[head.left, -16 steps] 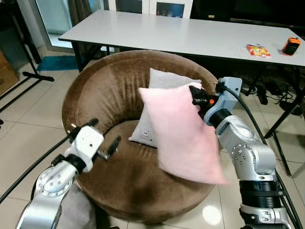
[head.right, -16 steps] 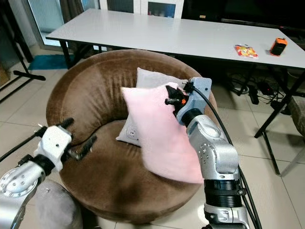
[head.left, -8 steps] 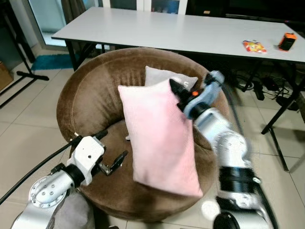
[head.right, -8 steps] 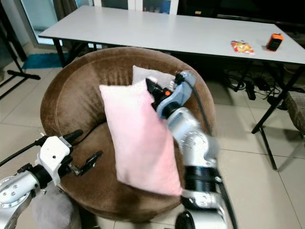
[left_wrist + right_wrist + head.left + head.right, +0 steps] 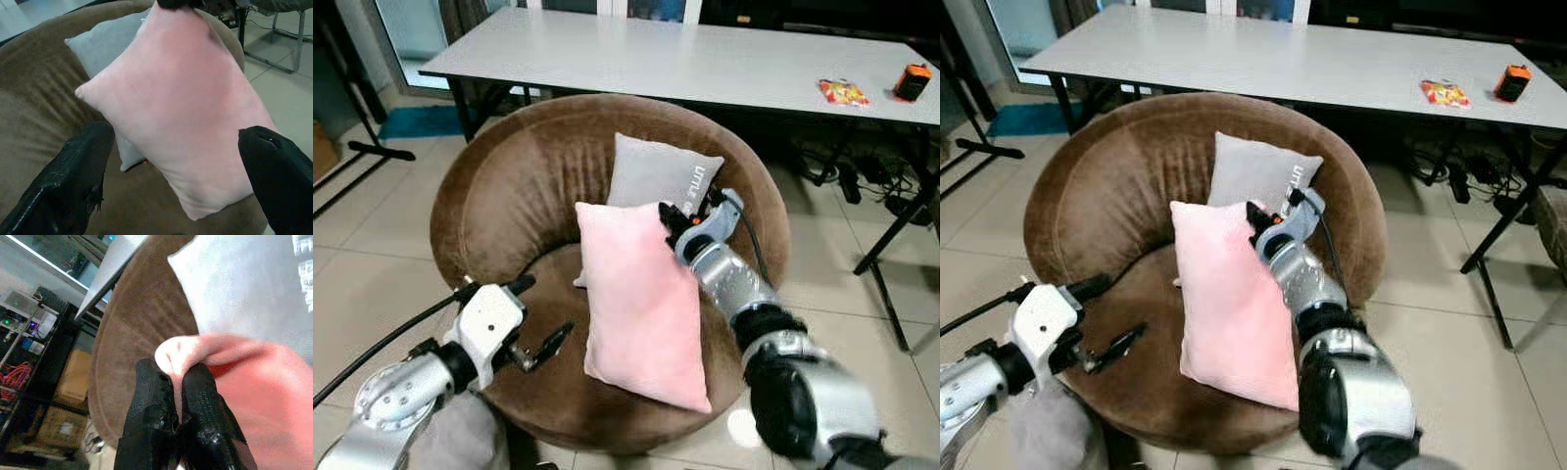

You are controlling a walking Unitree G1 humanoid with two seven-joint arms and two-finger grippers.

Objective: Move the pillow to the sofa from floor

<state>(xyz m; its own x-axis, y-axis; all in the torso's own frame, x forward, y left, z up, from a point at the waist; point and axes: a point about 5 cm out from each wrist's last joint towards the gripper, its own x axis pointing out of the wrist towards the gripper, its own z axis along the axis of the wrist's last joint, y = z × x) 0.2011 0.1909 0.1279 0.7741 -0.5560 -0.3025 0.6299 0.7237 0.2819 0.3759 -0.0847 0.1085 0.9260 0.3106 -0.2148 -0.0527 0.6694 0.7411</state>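
The pink pillow [image 5: 641, 304] stands upright on the seat of the round brown sofa [image 5: 509, 186], its lower corner hanging over the front edge. My right gripper [image 5: 668, 217] is shut on the pillow's top right corner; in the right wrist view its fingertips [image 5: 168, 382] pinch that pink corner [image 5: 178, 350]. A grey pillow [image 5: 651, 176] leans on the backrest behind it. Low at the sofa's front left, my left gripper [image 5: 533, 318] is open with nothing in it, its fingers [image 5: 73, 166] spread wide facing the pink pillow [image 5: 181, 112].
A long white table [image 5: 636, 59] stands behind the sofa with a snack packet [image 5: 843, 92] and an orange device [image 5: 912, 82] on it. Cables and table legs [image 5: 881, 235] lie at the right. A grey cushion [image 5: 450, 441] lies on the floor under my left arm.
My right gripper has lowered the pink pillow and set it down on the seat, uncovering the grey pillow behind. The left gripper has stayed about where it was.
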